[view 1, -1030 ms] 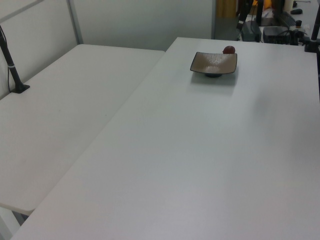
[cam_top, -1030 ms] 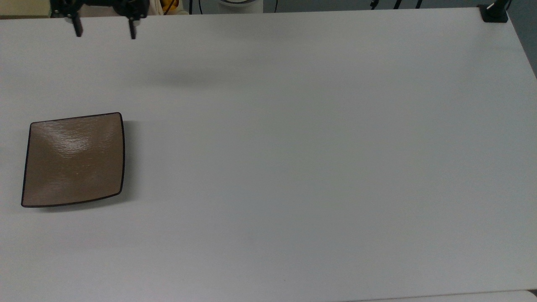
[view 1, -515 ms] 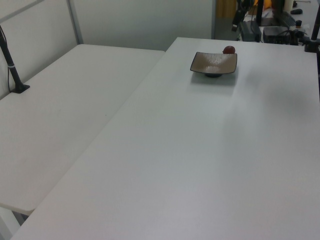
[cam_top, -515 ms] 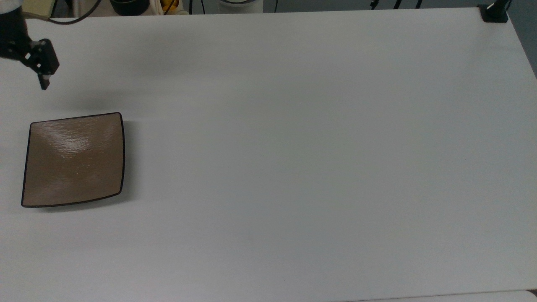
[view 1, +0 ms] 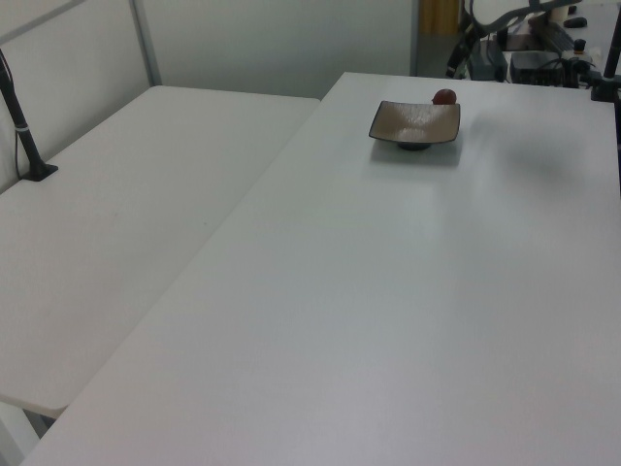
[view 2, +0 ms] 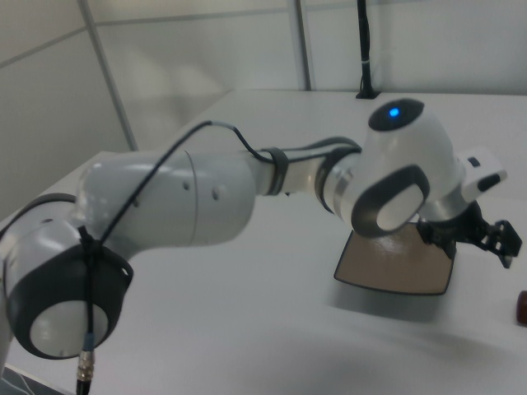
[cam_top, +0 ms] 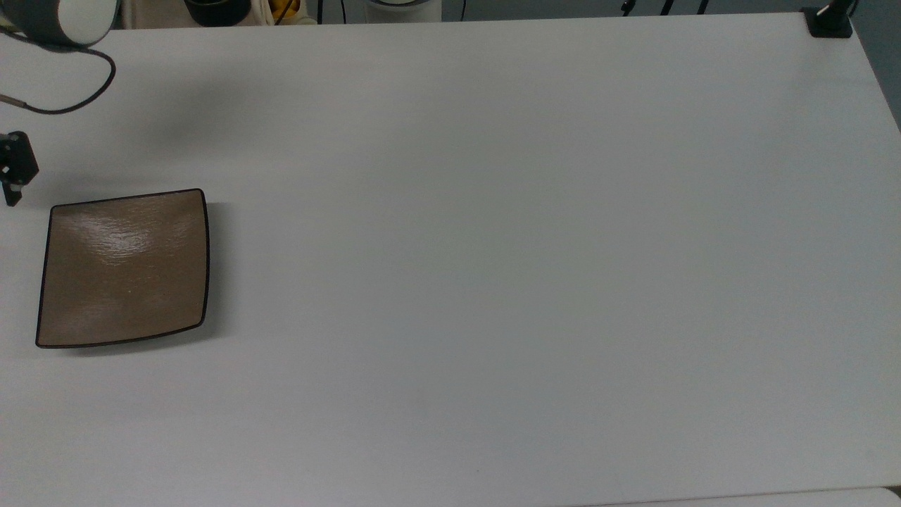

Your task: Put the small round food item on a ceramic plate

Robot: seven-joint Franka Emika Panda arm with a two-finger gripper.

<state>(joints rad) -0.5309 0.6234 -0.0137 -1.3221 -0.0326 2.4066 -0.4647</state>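
Top view: a square tan-brown ceramic plate [cam_top: 123,267] with a thin dark rim lies flat near the top view's left edge of a wide white table [cam_top: 493,246]. Its glossy surface is bare. Just above and to the left of the plate's upper left corner, a black part of the gripper [cam_top: 14,169] pokes in from the frame edge, apart from the plate. A dark cable [cam_top: 70,105] loops over the table above it, and a grey-and-white joint of the robot arm [cam_top: 67,17] sits at the upper left corner. A black clamp [cam_top: 829,21] stands on the table's far right corner.

Left view: the plate [view 1: 415,122] sits toward the far end of the white table [view 1: 388,311]. The small round food item [view 1: 444,97], a reddish-brown lump, lies on the table just behind the plate's far right corner, off the plate. A second white table [view 1: 126,223] adjoins on the left view's left, with a black post [view 1: 24,136] on it.

Right view: the white robot arm [view 2: 206,197] reaches across the table, its wrist lit by a blue dot. The black gripper [view 2: 494,239] hangs over the plate's [view 2: 395,263] right-hand side. Its claw is wide open. The food item [view 2: 521,306] sits on the table at the right view's right edge, near the plate but not touching it, and nothing grips it.
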